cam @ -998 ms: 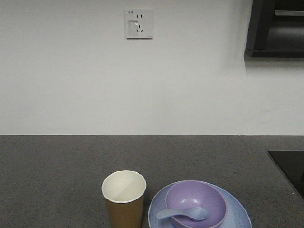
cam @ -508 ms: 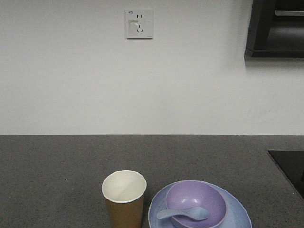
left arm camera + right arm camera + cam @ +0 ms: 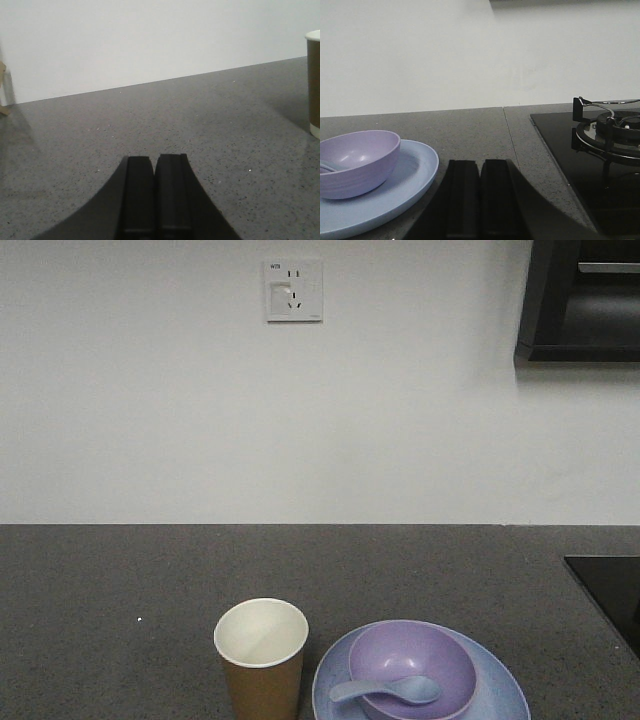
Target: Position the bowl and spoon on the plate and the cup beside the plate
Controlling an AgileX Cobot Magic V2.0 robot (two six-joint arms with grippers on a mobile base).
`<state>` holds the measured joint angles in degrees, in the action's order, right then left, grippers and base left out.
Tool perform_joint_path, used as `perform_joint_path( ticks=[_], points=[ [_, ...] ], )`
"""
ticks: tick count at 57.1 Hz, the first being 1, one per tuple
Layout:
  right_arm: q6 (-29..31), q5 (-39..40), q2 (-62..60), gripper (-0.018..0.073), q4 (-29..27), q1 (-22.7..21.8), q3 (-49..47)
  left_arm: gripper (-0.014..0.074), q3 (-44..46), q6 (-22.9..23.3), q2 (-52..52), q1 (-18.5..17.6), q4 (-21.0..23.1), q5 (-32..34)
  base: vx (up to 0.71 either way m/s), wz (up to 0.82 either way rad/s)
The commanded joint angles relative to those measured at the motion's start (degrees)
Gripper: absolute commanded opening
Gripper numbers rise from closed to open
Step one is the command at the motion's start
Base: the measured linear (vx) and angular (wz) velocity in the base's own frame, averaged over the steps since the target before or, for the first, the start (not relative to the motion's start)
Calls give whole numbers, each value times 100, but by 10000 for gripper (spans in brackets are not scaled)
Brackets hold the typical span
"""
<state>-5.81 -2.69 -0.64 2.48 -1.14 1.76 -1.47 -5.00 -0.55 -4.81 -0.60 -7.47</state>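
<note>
**Both grippers shut & empty, low over counter; tableware set between them**

L gripper [image 3: 156, 162]: jaws pressed together, nothing btwn them, sitting low over the dark speckled counter [image 3: 150, 115]. Cup [image 3: 313, 82] is ahead & well to its right, cut off by the edge of the left wrist view; upright, brown wall w/ pale band at base, standing on the counter. Apart from the gripper, no contact.

R gripper [image 3: 480, 167]: jaws also closed flat against each other, holding nothing. Plate [image 3: 395, 192] lies ahead-left of it, near but not touching. Bowl [image 3: 357, 160] sits upright on the plate, further left of the gripper. A sliver of spoon scoop shows at the far left of the right wrist view, inside the bowl. Ahead-right of this gripper: black glass hob [image 3: 560, 145] w/ a gas burner grate [image 3: 607, 130], set into the counter.

Front view: no arm visible. Cup [image 3: 261, 655] just beside the plate [image 3: 500, 685], on its left as seen; can't tell if rims touch. Bowl [image 3: 412, 665] on plate, spoon [image 3: 385, 690] resting across the bowl's near rim, scoop inside, handle pointing toward the cup. White wall socket [image 3: 293, 290] on the wall behind; dark cabinet [image 3: 580, 300] upper right.
</note>
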Motion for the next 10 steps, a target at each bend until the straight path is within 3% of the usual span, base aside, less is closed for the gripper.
perform_joint_path(
  ticks=[1, 10],
  points=[
    [23, 431, -34, -8, 44, -28, 24, -3, 143, 10, -92, -2, 16, 452, 0, 0],
    [23, 431, -34, -8, 44, -28, 24, -3, 143, 10, -92, -2, 16, 452, 0, 0]
  ],
)
